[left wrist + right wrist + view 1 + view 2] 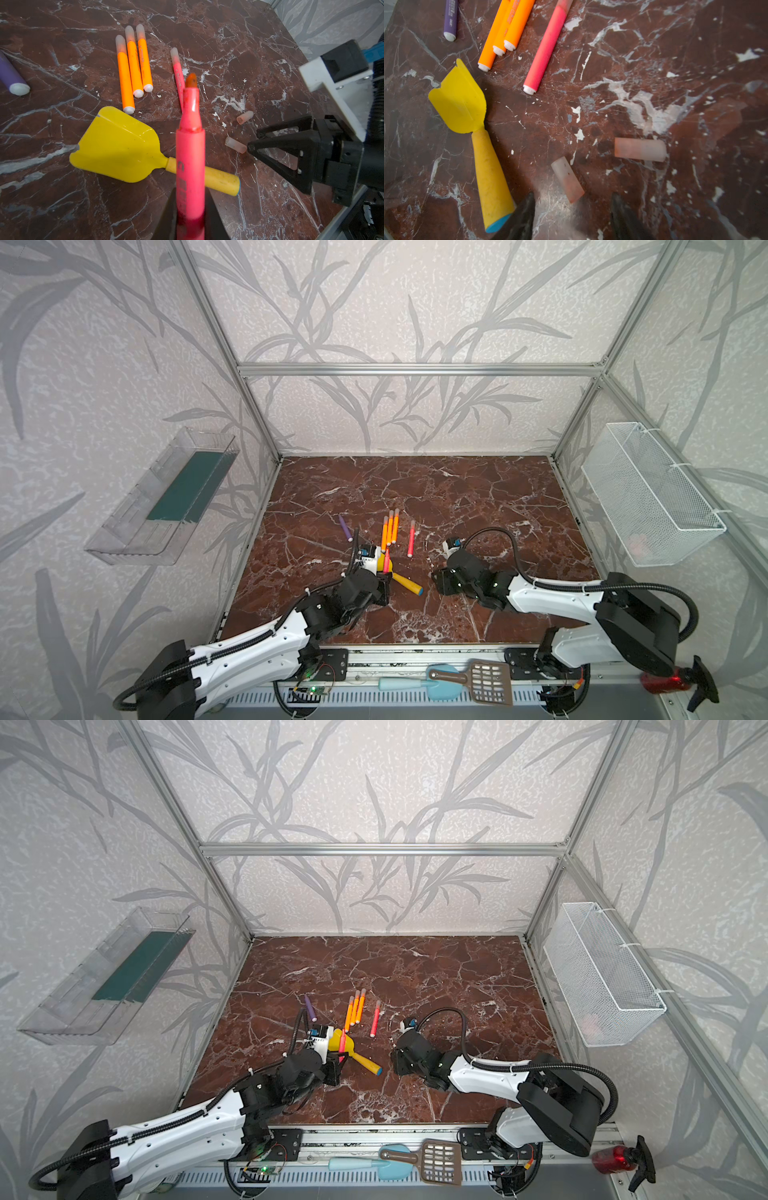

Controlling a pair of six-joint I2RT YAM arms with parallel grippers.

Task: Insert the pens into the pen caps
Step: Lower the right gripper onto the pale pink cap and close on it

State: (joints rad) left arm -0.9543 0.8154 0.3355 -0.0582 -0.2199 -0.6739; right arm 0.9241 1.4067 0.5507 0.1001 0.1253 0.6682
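Count's in! 3 orange pens [134,62], side by side. 2 pinkish-red ones: 1 capped pinkish-red pen [178,70], 1 uncapped pinkish-red pen [190,155]. 1 purple pen [10,76]. That makes 6. Loose pen caps [640,150]: 2. Caps seen fitted on pens: 4. 1 yellow shovel [118,143]. Round the edges: 1 blue spatula [401,684], 1 brown slotted scoop [490,686], 1 red spray bottle [660,681], 1 wire basket [656,497], 1 clear tray [137,539].

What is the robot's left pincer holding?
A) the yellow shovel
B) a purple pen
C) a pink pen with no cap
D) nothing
C: the left pincer is shut on the pink pen, whose tip is bare.
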